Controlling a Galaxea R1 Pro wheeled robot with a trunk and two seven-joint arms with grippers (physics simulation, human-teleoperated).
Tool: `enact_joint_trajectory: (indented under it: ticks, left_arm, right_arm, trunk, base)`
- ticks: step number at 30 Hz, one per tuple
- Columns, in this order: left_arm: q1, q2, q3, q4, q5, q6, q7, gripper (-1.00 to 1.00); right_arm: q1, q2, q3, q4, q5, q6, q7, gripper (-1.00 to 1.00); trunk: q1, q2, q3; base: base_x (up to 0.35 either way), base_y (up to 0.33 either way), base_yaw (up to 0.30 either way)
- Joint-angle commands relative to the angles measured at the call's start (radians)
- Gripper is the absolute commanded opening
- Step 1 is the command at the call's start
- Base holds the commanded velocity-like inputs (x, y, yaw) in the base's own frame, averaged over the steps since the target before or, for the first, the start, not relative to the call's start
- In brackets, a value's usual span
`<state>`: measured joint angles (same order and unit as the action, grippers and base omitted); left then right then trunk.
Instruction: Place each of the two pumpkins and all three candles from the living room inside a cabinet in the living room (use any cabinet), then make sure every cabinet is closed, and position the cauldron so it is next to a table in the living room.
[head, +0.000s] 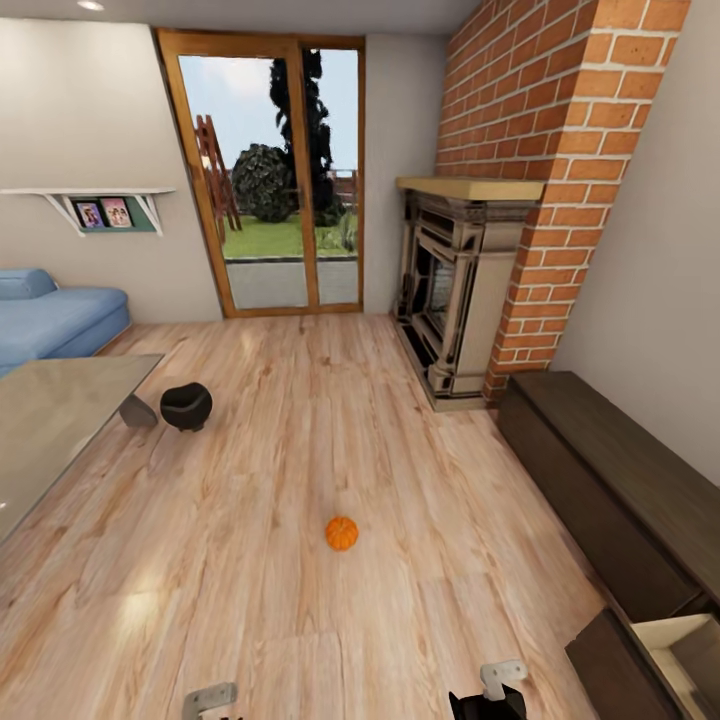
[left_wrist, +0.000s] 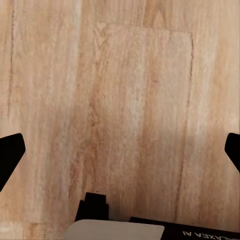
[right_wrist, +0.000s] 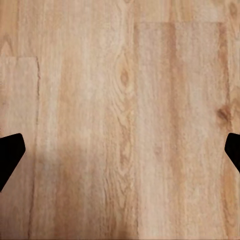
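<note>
Spread right pincer (right_wrist: 120, 150) fingertips (right_wrist: 10, 152) over bare wooden floor (right_wrist: 125, 100)

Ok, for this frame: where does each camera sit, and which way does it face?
Head view: high on the robot, looking forward and down across the floor at pumpkin, cauldron and cabinet; both arm ends at the bottom edge.
Left wrist view: faces straight down at floorboards; left gripper open.
Right wrist view: likewise; right gripper open.
Shared: the same wooden floor.

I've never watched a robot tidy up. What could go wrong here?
The pumpkin is round and lies on bare floor, so it might roll away when grasped. The cabinet has one drawer pulled out near the robot's right side; turning could bump it, and it must be shut later.
</note>
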<state>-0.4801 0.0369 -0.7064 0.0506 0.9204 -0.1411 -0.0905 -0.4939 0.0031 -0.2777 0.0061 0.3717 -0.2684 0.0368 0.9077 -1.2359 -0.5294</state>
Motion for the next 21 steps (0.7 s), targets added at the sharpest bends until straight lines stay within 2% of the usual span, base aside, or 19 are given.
enact_joint_trajectory:
  ticks: [1,21]
  left_arm:
    - [0.0,0.0,0.0,0.0,0.0,0.0,0.0,1.0]
    - [0.0,0.0,0.0,0.0,0.0,0.0,0.0,1.0]
  right_arm:
    - [0.0,0.0,0.0,0.0,0.0,0.0,0.0,1.0]
    - [0.0,0.0,0.0,0.0,0.0,0.0,0.0,1.0]
  trunk:
    - [0.0,0.0,0.0]
    - [0.0,0.0,0.0]
  base:
    - [0.319,0.137,0.0]
    - [0.319,0.106,0.0]
